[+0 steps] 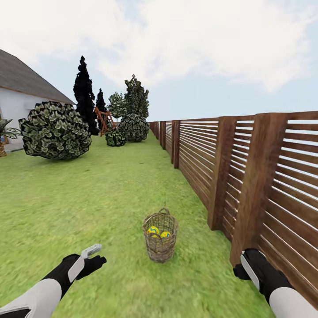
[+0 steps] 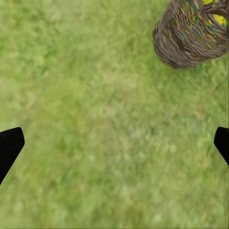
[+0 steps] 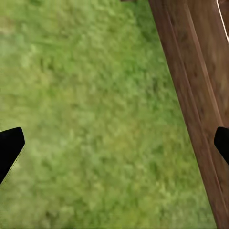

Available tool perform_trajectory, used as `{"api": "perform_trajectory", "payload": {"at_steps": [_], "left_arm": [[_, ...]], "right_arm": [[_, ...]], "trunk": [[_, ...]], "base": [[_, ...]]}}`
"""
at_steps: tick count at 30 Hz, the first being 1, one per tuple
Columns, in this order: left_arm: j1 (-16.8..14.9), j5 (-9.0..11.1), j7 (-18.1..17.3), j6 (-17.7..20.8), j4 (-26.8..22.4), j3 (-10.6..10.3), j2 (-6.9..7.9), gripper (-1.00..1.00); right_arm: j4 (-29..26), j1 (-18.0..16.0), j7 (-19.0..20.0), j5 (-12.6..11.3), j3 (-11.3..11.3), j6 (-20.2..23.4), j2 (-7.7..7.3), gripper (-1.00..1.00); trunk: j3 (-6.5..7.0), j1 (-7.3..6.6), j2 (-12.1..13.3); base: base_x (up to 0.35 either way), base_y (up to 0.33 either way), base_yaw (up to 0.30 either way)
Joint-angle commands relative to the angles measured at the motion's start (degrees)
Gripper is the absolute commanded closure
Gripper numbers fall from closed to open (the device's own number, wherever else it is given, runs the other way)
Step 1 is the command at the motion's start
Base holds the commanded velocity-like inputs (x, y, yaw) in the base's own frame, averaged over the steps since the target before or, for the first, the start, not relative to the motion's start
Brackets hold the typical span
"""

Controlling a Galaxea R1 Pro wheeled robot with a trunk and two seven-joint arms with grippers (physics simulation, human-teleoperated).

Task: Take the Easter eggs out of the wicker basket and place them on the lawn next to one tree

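Left gripper (image 1: 90,256) hangs low over the lawn (image 1: 88,198), fingers spread wide with nothing between them; in its wrist view the fingertips (image 2: 10,145) sit at the frame edges over bare grass. Right gripper (image 3: 114,143) likewise gapes wide and empty over grass, just beside the slatted wooden fence (image 1: 247,176). Between the two arms, ahead on the lawn, the wicker basket (image 1: 160,247) stands upright with yellow Easter eggs (image 1: 153,230) inside, two visible; bushes (image 1: 55,130), dark trees and a white house (image 1: 17,99) lie well beyond.

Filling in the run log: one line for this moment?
phase: approach | wicker basket on lawn, Easter eggs inside | left gripper open | right gripper open
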Motion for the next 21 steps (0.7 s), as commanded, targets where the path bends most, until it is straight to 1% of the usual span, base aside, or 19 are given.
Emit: {"api": "perform_trajectory", "payload": {"at_steps": [1, 5, 7, 21], "left_arm": [[-0.02, 0.34, 0.08, 0.34, -0.09, 0.2, -0.01, -1.0], [-0.02, 0.35, 0.08, 0.35, -0.07, 0.2, -0.02, -1.0], [-0.02, 0.34, 0.08, 0.34, -0.09, 0.2, -0.02, -1.0], [-0.02, 0.4, 0.08, 0.33, -0.02, 0.2, -0.14, -1.0]], "right_arm": [[-0.07, -0.03, -0.44, -0.6, 0.12, 0.18, -0.01, -1.0], [-0.06, -0.03, -0.45, -0.6, 0.12, 0.18, 0.01, -1.0], [-0.1, -0.03, -0.45, -0.6, 0.1, 0.18, -0.02, -1.0], [-0.14, -0.03, -0.45, -0.76, 0.03, 0.18, -0.33, -1.0]], "trunk": [[-0.07, 0.03, -0.04], [-0.07, 0.03, -0.04], [-0.06, 0.03, -0.04], [0.18, 0.03, -0.04]], "base": [[0.332, 0.0, 0.0], [0.332, 0.0, 0.007], [0.332, 0.0, 0.119], [0.332, 0.0, 0.242]]}}
